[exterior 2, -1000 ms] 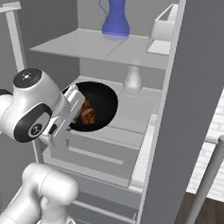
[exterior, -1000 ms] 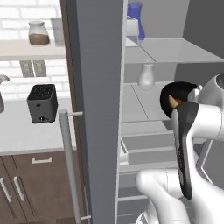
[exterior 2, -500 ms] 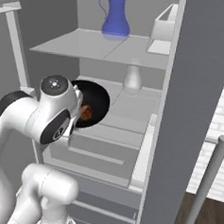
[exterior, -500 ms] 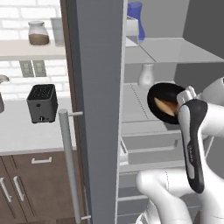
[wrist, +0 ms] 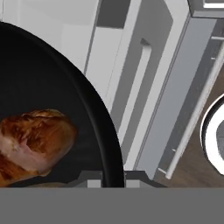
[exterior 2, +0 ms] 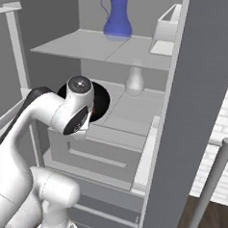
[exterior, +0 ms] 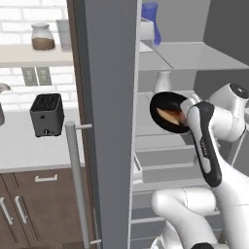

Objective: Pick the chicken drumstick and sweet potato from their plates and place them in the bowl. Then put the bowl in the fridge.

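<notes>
Claw [wrist: 107, 177] clenched on the rim of the glossy black round bowl [exterior: 168, 113], carried tilted inside the open grey fridge [exterior: 109, 97]. Reddish-brown chicken drumstick [wrist: 33, 140] lies beside the claw; pale tan-orange sweet potato [exterior: 169, 115] alongside. Rim grip presumably allows sliding onto a light grey shelf [exterior 2: 130, 110].

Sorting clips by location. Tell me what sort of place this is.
A home kitchen, rendered rather than real. A tall fridge stands open, with a blue pitcher on its top shelf; beside it a black toaster sits on a counter over wooden cabinets.
</notes>
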Controlling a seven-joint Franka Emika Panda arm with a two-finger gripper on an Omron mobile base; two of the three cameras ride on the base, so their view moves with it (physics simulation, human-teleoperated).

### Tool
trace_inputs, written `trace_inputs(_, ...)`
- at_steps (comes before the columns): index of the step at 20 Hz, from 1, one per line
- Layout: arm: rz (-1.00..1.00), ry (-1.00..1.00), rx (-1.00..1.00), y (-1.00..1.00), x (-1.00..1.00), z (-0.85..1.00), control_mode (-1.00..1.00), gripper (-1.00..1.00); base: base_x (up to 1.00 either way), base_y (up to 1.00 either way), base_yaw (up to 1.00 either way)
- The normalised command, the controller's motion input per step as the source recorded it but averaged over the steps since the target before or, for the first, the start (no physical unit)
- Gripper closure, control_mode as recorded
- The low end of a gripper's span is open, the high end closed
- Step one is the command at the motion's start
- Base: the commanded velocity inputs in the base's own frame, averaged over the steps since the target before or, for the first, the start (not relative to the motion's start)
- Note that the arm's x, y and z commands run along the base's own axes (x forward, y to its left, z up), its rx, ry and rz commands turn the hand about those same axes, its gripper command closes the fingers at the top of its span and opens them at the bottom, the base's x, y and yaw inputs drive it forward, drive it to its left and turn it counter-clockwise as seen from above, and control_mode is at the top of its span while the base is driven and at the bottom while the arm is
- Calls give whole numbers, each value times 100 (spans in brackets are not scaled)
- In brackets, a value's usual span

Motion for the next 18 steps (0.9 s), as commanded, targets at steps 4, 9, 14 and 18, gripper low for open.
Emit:
trace_inputs(4,2,0,0,1,81,-18,-100,100,0,0,0)
trace_inputs(9,0,0,0,6,69,-35,-100,100,0,0,0)
trace_inputs(14,0,0,0,17,62,-39,-100,100,0,0,0)
trace_inputs(18,0,0,0,6,31,-34,-100,100,0,0,0)
